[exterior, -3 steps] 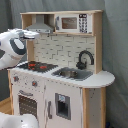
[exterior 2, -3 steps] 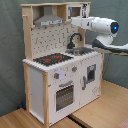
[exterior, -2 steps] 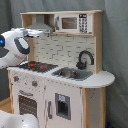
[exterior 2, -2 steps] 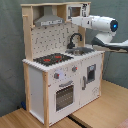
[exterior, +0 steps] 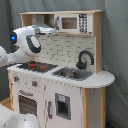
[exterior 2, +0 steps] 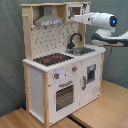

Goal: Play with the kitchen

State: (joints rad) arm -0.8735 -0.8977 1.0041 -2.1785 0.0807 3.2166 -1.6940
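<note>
The kitchen (exterior: 65, 95) (exterior 2: 60, 85) is a tall white and light-wood toy with a grey hood (exterior 2: 48, 20), a black faucet (exterior: 85, 58) (exterior 2: 74, 40), a sink (exterior: 72, 74), a red-ringed hob (exterior: 35, 65) (exterior 2: 52, 59) and a windowed oven door (exterior 2: 64, 95). My white arm reaches in level at the height of the top shelf. Its gripper (exterior 2: 76, 18) (exterior: 50, 30) is beside the hood, just in front of the microwave panel (exterior: 70, 23). It is well above the hob and sink. I see nothing held in it.
A grey curtain hangs behind the kitchen. The toy stands on wooden table tops (exterior 2: 100, 112) with a seam between them. The arm's thick wrist with a blue light (exterior 2: 114, 21) (exterior: 13, 36) hangs out in front of the counter. Part of the white arm (exterior: 17, 120) fills the first exterior view's lower left.
The arm has risen and pushed in toward the upper shelf, bringing the gripper closer to the hood and microwave panel. The kitchen has not moved.
</note>
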